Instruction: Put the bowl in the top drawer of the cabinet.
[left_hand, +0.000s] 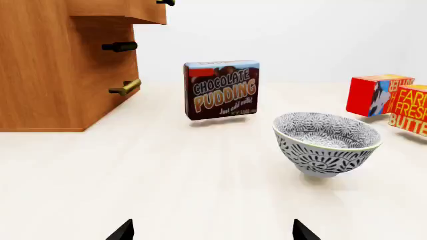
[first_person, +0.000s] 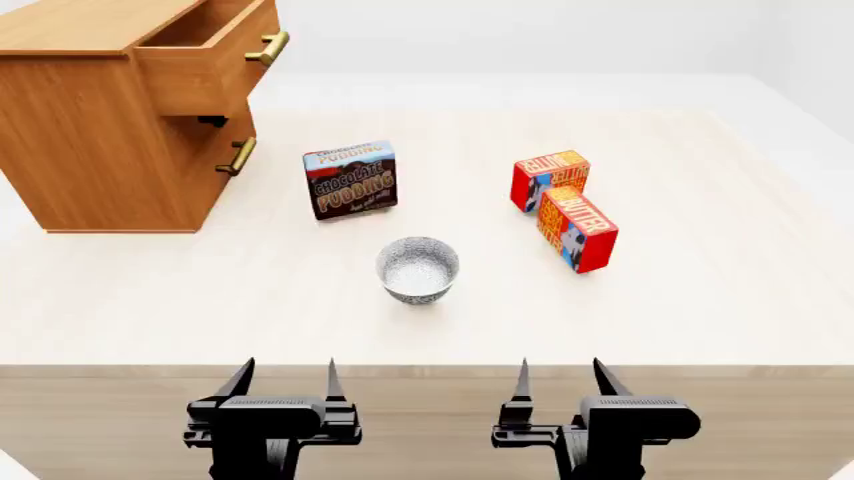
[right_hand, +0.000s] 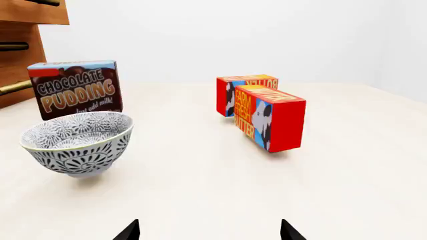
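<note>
— So which step is it?
— Reaching: bowl (first_person: 418, 268) sits mid-table, top drawer (first_person: 211, 55) already out.
— Grippers?
— Left gripper (first_person: 283, 377) and right gripper (first_person: 559, 375) both spread, empty; one must close on the rim.

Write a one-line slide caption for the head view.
Patterned bowl sits mid-table; top drawer open, both hands open.

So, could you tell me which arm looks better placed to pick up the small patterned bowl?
Probably the left. The small white patterned bowl sits slightly nearer the left gripper, and the open top drawer of the wooden cabinet is on that side. Both grippers' jaws are open, the right gripper included.
</note>
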